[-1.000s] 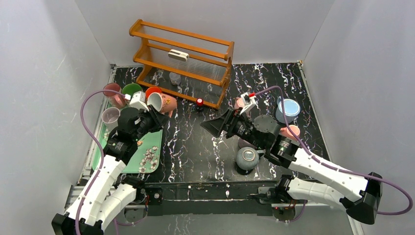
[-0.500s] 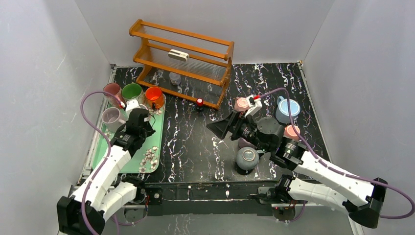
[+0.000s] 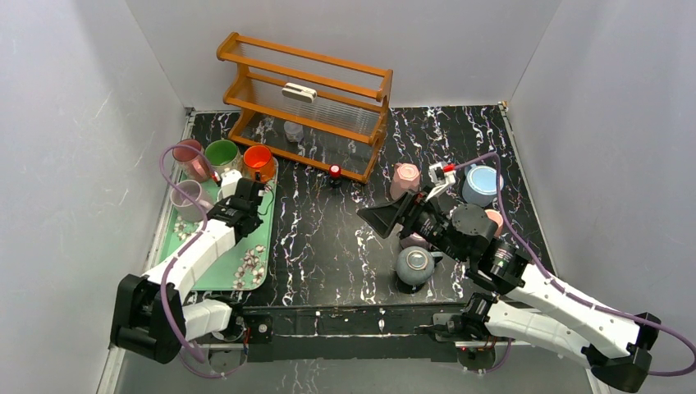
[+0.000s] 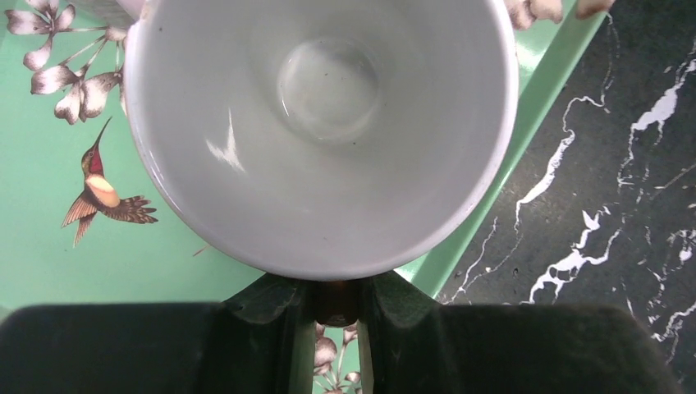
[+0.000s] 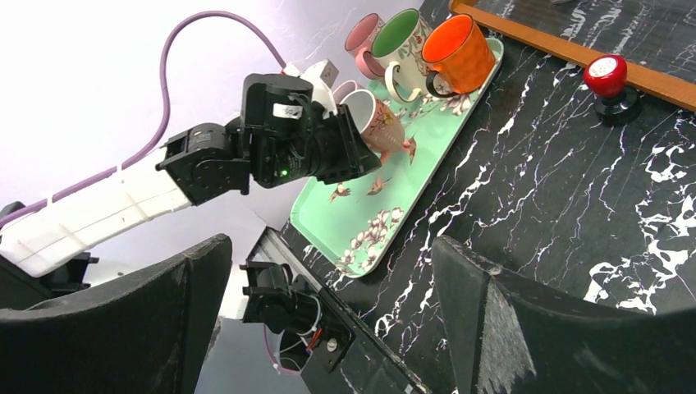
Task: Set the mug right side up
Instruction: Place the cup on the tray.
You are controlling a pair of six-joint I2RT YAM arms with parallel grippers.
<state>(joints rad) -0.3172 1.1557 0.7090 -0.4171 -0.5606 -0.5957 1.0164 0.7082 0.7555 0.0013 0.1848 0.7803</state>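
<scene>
Left arm has lowered to 9 o'clock; left gripper (image 4: 332, 305) is clamped on the tilted mug's (image 4: 320, 123) handle over the green tray (image 4: 49, 271). Right gripper (image 3: 384, 218) hangs at centre, jaws wide apart.

The left wrist view's top edge cuts off the mug (image 4: 328, 123). From above, the left gripper (image 3: 249, 190) hides most of it
</scene>
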